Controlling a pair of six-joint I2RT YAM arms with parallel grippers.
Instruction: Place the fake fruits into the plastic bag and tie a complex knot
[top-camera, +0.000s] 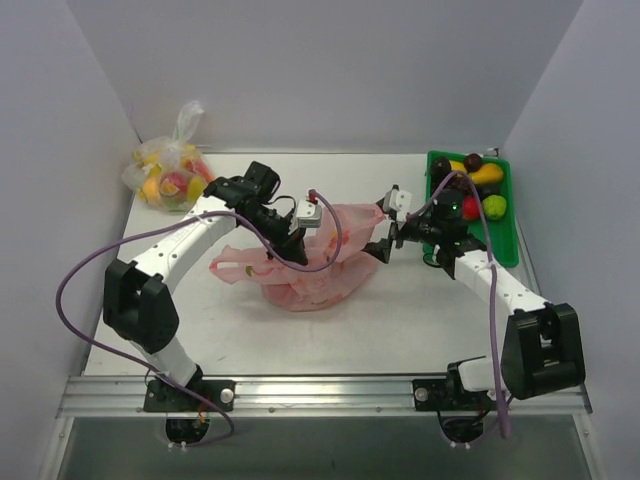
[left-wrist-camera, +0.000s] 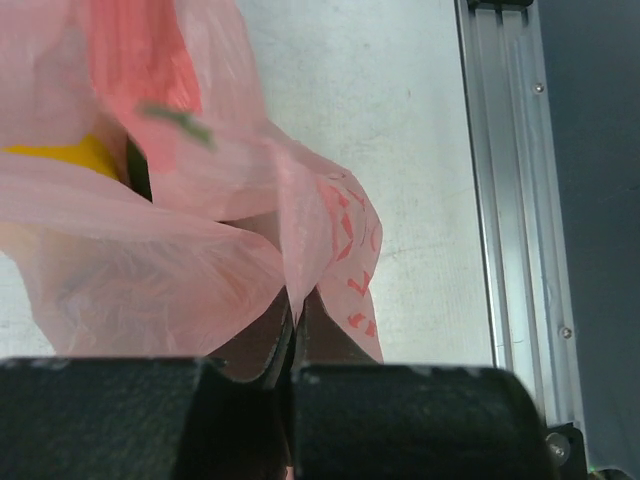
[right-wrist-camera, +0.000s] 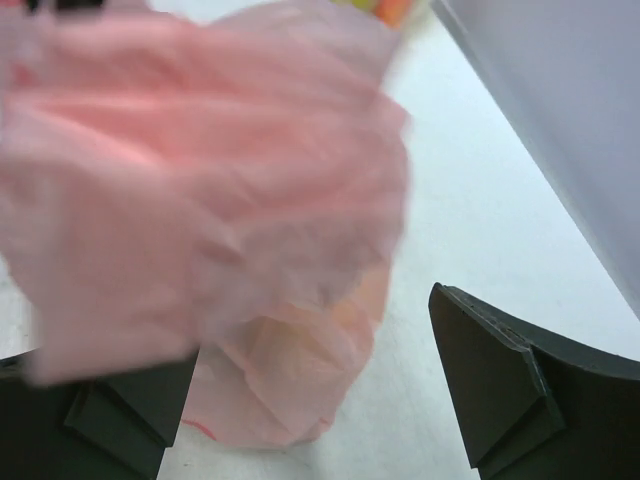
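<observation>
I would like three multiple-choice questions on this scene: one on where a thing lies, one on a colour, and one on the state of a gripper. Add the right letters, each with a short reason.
1. Where does the clear bag of fruit lie?
A. at the far left corner of the table
B. at the near right corner
C. in the middle

2. What colour is the plastic bag that the left gripper pinches?
A. blue
B. white
C. pink

3. How does the right gripper stand?
A. shut on nothing
B. open
C. shut on the bag

Answers:
1 A, the top view shows it far back on the left.
2 C, the left wrist view shows pink film clamped in the shut jaws.
3 B, the right wrist view shows its jaws far apart.
</observation>
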